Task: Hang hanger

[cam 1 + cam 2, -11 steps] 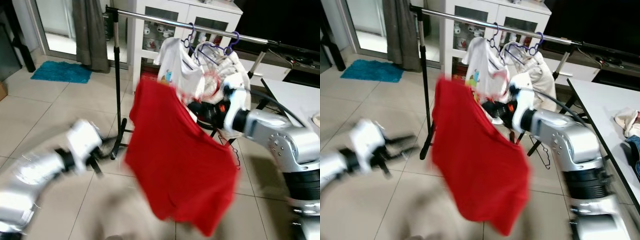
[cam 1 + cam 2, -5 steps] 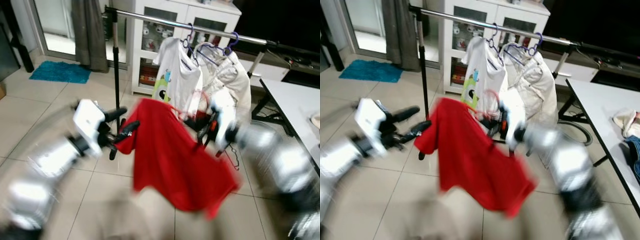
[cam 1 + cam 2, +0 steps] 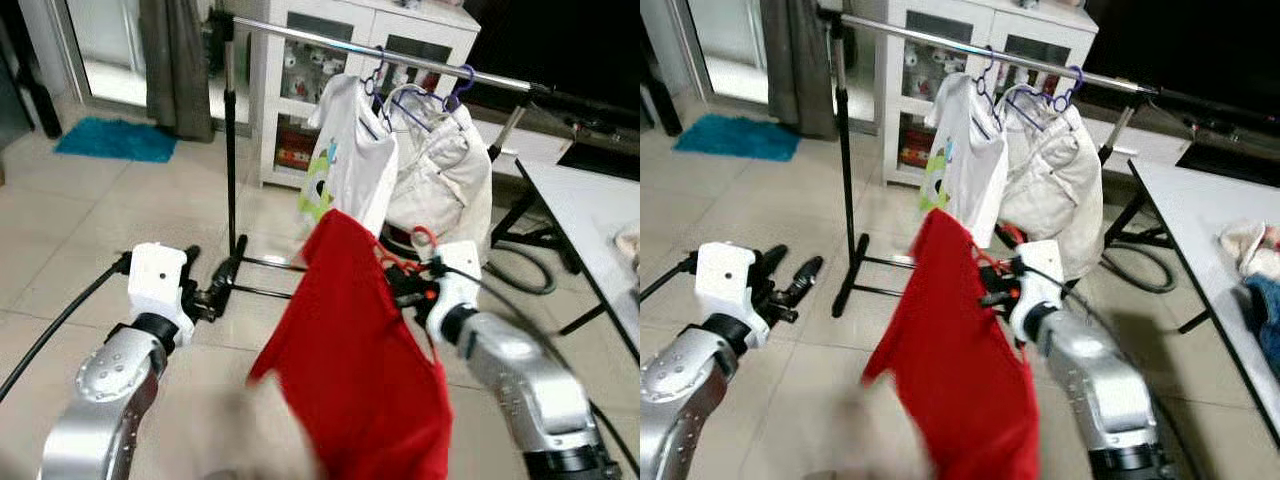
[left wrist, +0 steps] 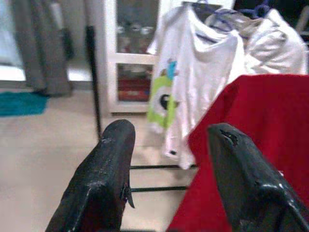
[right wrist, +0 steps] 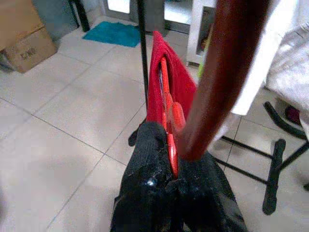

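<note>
Below the rail [image 3: 400,55], my right gripper [image 3: 408,290] was clamped on the red hanger [image 5: 169,125], shirt [image 3: 365,370] dangling; left gripper [image 4: 169,179] spread empty. I judged lifting the hook [image 3: 421,238] over the rail best.

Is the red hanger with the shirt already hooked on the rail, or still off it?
Off. The right gripper clamps the red hanger, its red shirt draped below; its hook sits well under the rail.

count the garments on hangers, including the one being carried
3. A white printed t-shirt and a cream jacket hang side by side on the rail. The red shirt, on a red hanger, is held below the rail in the right claw. Others may be hidden behind.
</note>
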You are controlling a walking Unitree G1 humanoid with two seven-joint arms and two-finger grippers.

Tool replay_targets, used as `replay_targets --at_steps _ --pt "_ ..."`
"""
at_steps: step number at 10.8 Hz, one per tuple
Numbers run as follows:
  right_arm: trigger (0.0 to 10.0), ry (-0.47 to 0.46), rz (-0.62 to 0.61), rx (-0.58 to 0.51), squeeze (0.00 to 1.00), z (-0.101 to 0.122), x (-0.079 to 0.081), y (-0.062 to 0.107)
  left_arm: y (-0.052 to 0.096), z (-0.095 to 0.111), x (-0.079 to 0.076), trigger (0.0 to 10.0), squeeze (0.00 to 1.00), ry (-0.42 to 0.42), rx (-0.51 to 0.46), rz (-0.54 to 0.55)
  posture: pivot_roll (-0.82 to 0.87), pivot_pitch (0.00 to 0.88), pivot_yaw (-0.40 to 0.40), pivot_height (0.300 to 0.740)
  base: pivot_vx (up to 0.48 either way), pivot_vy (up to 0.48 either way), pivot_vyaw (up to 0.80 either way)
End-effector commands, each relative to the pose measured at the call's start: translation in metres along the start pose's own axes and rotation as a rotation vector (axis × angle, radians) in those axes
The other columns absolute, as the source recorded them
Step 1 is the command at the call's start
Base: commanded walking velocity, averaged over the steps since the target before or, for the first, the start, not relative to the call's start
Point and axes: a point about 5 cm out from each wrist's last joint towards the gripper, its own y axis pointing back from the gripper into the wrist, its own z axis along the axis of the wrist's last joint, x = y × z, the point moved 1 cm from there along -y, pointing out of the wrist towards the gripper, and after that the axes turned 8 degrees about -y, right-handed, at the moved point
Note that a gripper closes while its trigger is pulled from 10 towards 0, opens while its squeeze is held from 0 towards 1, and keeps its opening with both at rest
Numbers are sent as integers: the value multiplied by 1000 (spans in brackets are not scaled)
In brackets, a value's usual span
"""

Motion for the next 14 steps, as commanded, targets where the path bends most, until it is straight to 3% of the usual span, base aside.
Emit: replay_targets --at_steps 1,3,5,12,14 --pt "10000 28 -7 -70 0 17 1 -3 -1 8 -3 10000 0 -7 -23 13 134 0 -175 740 277 0 800" --pt "10000 19 -27 -84 0 19 1 -4 2 7 -6 10000 0 -10 -16 14 127 0 -167 740 302 0 800" --pt "10000 -16 -43 -92 0 19 1 -3 0 8 -7 10000 0 -3 -16 17 118 0 -157 740 338 0 0" --pt "10000 -3 -60 -105 0 24 1 0 1 11 -16 10000 0 15 -3 -52 102 4 -156 740 358 0 0" --pt "10000 -1 -61 -105 0 27 0 -3 -2 14 -10 10000 0 39 -10 -29 98 2 -148 740 364 0 0"
